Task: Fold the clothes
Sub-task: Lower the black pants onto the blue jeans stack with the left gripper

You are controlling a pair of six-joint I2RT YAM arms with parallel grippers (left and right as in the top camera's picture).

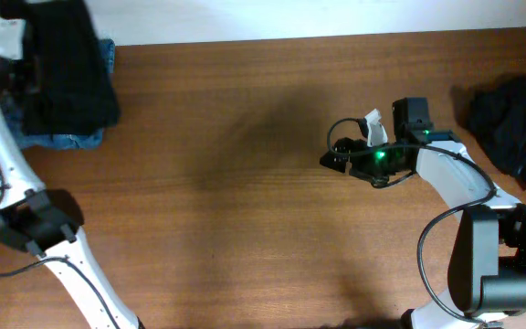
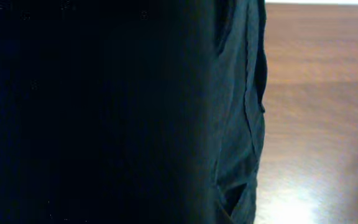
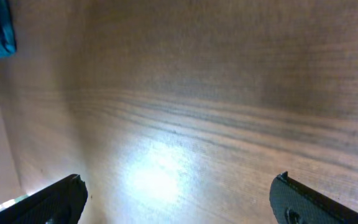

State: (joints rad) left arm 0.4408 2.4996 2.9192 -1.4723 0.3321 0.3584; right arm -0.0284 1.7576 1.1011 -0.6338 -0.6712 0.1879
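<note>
Clothes (image 1: 62,64) stretch lengthwise near-to-far; right jaws spread wide, left jaws' state unclear.

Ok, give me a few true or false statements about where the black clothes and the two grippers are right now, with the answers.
1. The right gripper is open and empty. True.
2. A crumpled black garment lies at the right end of the table. True.
3. The far-left black garment lies directly on bare wood. False: the left gripper holds it above a blue denim piece.
4. The right gripper touches the crumpled black garment. False: bare wood separates them.
5. The left wrist camera sees mostly wood. False: black cloth fills most of that view.
</note>
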